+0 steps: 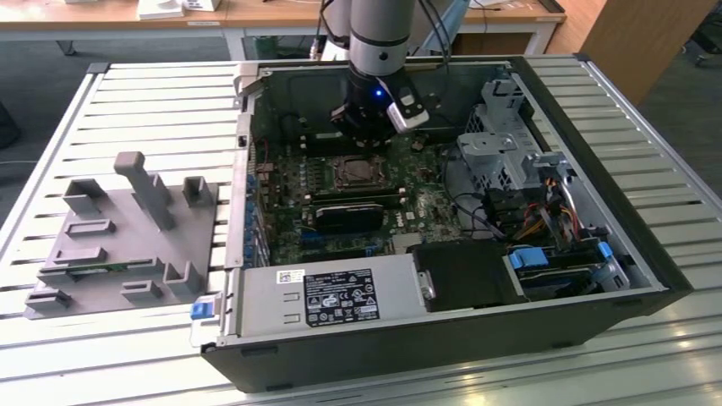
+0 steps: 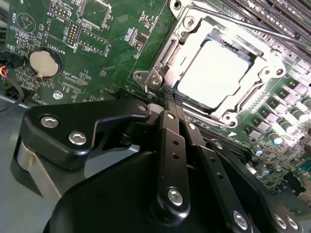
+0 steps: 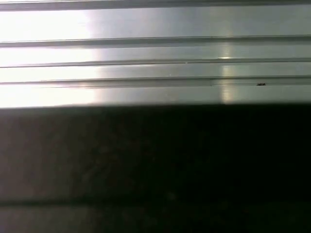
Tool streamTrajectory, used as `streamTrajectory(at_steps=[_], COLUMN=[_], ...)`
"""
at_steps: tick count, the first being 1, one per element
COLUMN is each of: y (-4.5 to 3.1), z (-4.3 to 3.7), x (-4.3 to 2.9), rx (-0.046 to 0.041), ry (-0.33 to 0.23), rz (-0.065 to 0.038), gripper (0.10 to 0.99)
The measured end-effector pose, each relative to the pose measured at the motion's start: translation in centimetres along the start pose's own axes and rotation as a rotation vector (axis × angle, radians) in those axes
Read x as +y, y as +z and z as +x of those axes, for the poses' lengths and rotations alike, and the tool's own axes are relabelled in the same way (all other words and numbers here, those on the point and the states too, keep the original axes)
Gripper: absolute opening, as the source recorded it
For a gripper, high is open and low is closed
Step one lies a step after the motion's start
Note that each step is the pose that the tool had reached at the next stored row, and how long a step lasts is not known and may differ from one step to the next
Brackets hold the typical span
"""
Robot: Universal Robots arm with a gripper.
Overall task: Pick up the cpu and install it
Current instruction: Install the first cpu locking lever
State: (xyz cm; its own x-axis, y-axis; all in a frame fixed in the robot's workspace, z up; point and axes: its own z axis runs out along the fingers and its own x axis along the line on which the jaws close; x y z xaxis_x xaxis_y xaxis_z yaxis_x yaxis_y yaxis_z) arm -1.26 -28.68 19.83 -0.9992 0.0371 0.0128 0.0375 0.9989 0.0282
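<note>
In the second wrist view, the cpu (image 2: 216, 77) lies flat in the motherboard socket (image 2: 167, 58), upper right of the frame. The gripper (image 2: 170, 99), centre of the frame, has its 2 fingers (image 2: 171, 141) pressed together, gripping nothing, tips just beside the socket's edge

Ribbed metal surface (image 3: 155, 48) above shadow

- Arm (image 1: 378, 34) hangs near vertical, wrist pointing down.
- Gripper (image 2: 170, 99) in second wrist view: black fingers (image 2: 171, 131) pressed together, apparently closed with nothing between them.
- Blue wrist light lit.
</note>
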Motion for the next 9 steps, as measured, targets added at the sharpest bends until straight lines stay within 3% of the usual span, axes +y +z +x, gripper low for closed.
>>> streamTrajectory(at_steps=[3,9], y=[0.07,0.17], z=[0.00,-0.02], x=[0.01,0.03], rx=[0.0001,0.0009], ry=[0.000,0.000], rz=[-0.003,-0.035], gripper=[0.106,0.106])
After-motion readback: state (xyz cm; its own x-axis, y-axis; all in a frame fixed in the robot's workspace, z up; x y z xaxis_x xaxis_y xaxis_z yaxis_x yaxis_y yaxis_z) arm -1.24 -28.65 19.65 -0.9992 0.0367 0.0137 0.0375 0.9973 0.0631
